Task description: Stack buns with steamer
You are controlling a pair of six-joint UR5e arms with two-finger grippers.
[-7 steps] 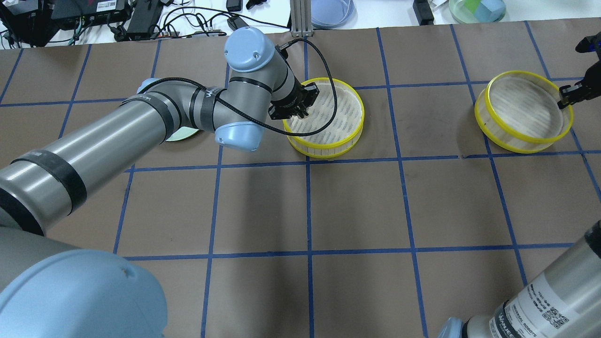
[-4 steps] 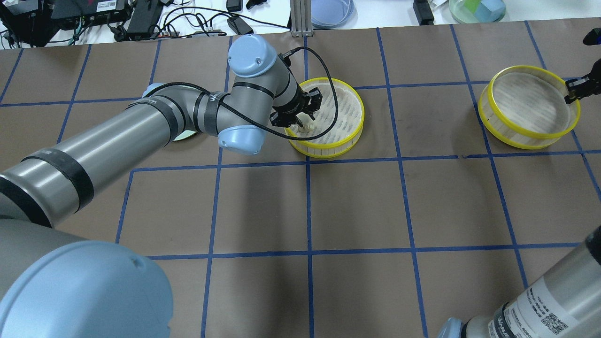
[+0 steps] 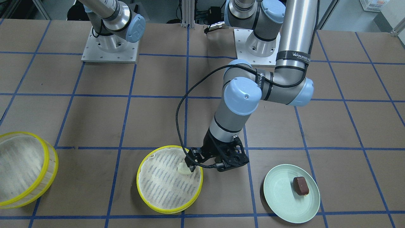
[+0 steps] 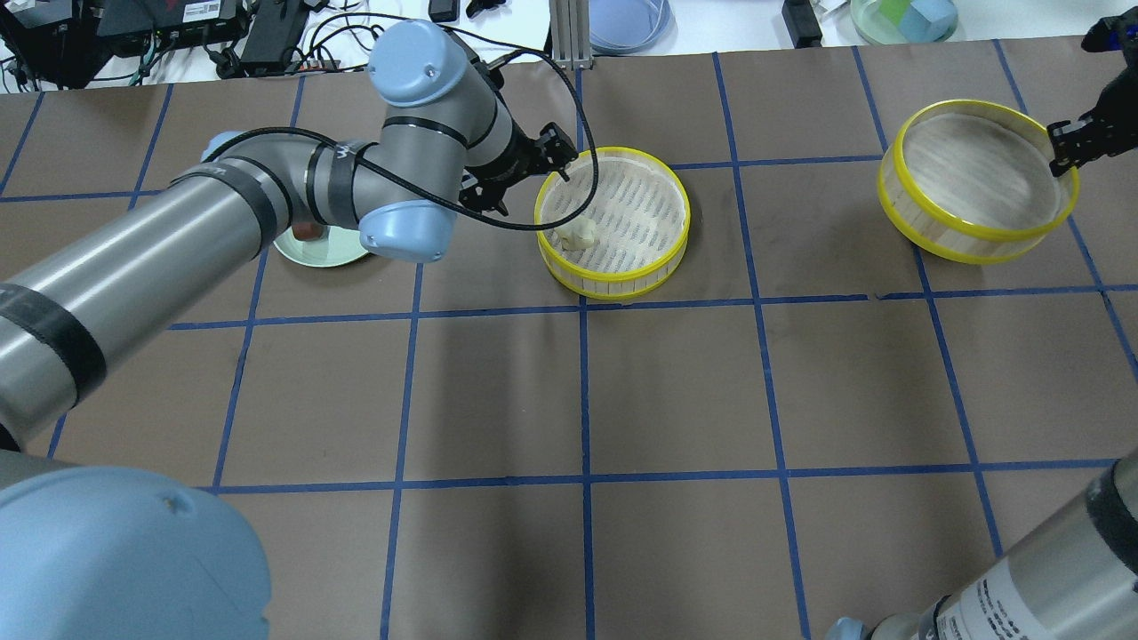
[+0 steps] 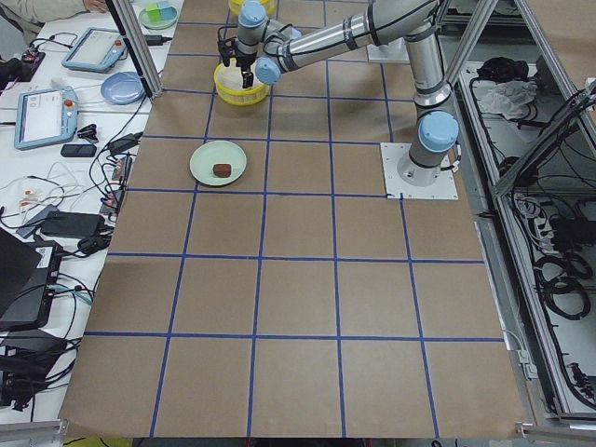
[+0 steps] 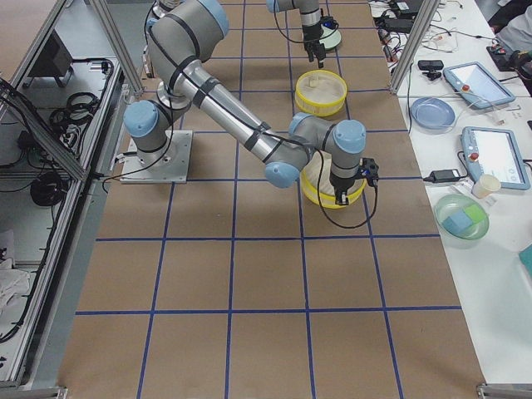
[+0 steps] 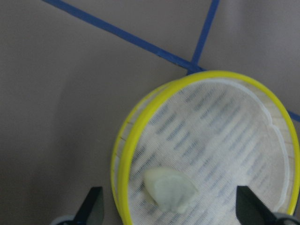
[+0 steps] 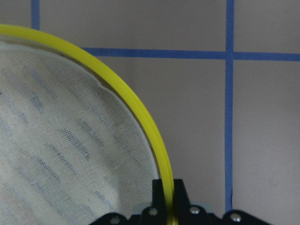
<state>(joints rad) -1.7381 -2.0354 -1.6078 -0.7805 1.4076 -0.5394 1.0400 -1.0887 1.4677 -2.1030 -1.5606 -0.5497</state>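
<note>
The cream-white bun point(image 4: 578, 236) lies loose on the mesh of the middle steamer tray point(image 4: 662, 253), near its left rim; it also shows in the left wrist view point(image 7: 171, 197). My left gripper point(image 4: 524, 178) is open and empty, above that rim, its fingertips point(image 7: 96, 206) wide on either side of the bun. The dark reddish-brown bun point(image 3: 301, 185) sits on the pale green plate point(image 3: 284, 196). My right gripper point(image 4: 1067, 147) is shut on the yellow rim point(image 8: 159, 154) of the second steamer tray point(image 4: 973, 178), which hangs tilted above the table.
The left arm's elbow hides most of the green plate point(image 4: 329, 253) from overhead. A table edge with cables, a blue dish point(image 4: 627, 22) and a green dish point(image 4: 902, 18) runs along the far side.
My left gripper has let go of the white bun in the middle tray, opened and drawn back to the left. My right gripper has lifted the second tray and carried it slightly leftward.
</note>
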